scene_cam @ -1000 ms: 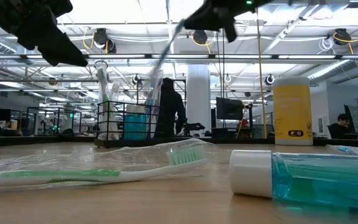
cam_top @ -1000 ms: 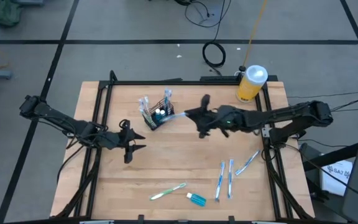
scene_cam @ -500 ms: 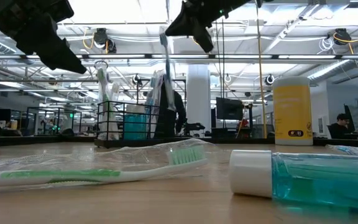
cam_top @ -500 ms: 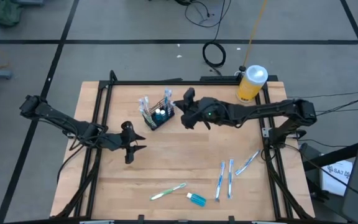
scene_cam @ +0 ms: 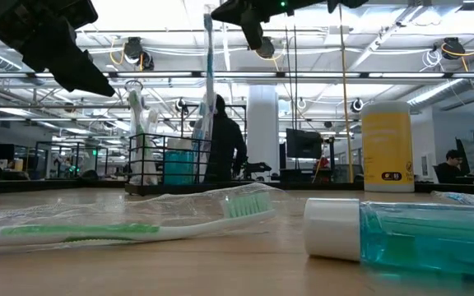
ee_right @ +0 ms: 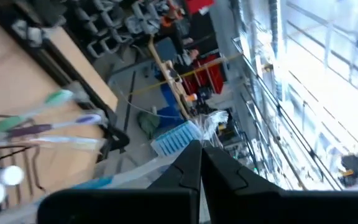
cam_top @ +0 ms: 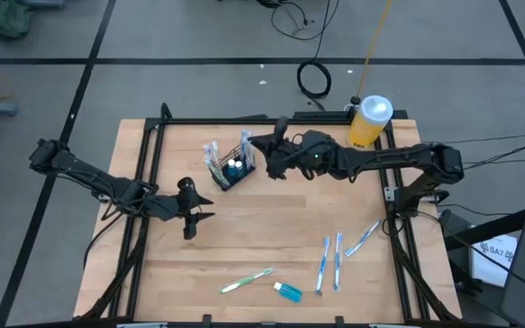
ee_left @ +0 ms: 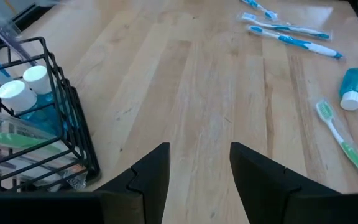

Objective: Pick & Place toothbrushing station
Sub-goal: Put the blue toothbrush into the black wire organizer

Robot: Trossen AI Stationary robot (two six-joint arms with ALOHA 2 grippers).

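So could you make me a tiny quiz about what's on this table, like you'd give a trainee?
1. True or false: the right gripper is shut on a wrapped toothbrush held upright over the black wire caddy.
2. Which stands at the table's far right corner? A) yellow bottle B) red mug C) green bowl
3. Fill in: the left gripper hovers with its fingers ____.

Key: 1 true; 2 A; 3 open.

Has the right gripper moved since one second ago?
Yes. The right gripper moved leftward toward the black caddy, away from the yellow bottle.
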